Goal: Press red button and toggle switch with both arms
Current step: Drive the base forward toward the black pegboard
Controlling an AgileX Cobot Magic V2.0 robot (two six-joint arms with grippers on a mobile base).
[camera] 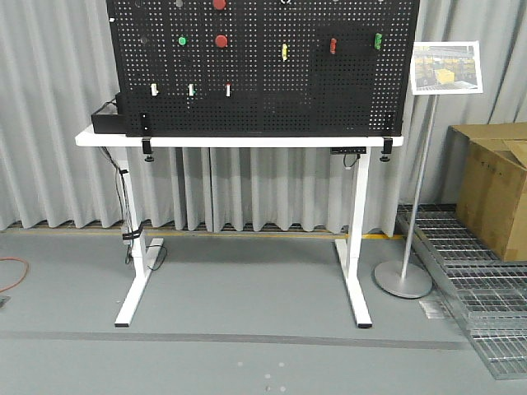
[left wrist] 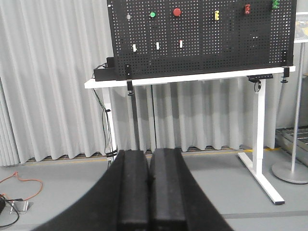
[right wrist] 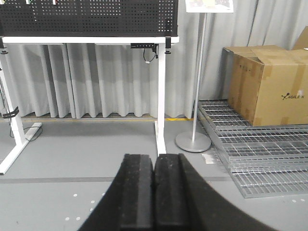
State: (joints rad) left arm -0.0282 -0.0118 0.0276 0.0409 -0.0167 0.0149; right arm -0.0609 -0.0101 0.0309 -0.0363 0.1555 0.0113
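A black pegboard (camera: 263,107) stands on a white table (camera: 247,141). The red button (camera: 221,40) sits right of a small green button (camera: 182,40); it also shows in the left wrist view (left wrist: 177,12). A second round red button (camera: 219,3) is cut off by the top edge above it. The toggle switch (camera: 333,45) is a small red lever right of a pale yellow lever (camera: 284,52); the left wrist view shows it too (left wrist: 247,8). My left gripper (left wrist: 149,155) and right gripper (right wrist: 154,158) are shut and empty, low and far from the board. Neither arm shows in the front view.
A sign stand (camera: 419,206) with a round base stands right of the table. A cardboard box (right wrist: 267,84) sits on metal floor grates (right wrist: 260,154) at the far right. A black box (camera: 107,122) lies on the table's left end. An orange cable (left wrist: 21,180) lies on the floor at left.
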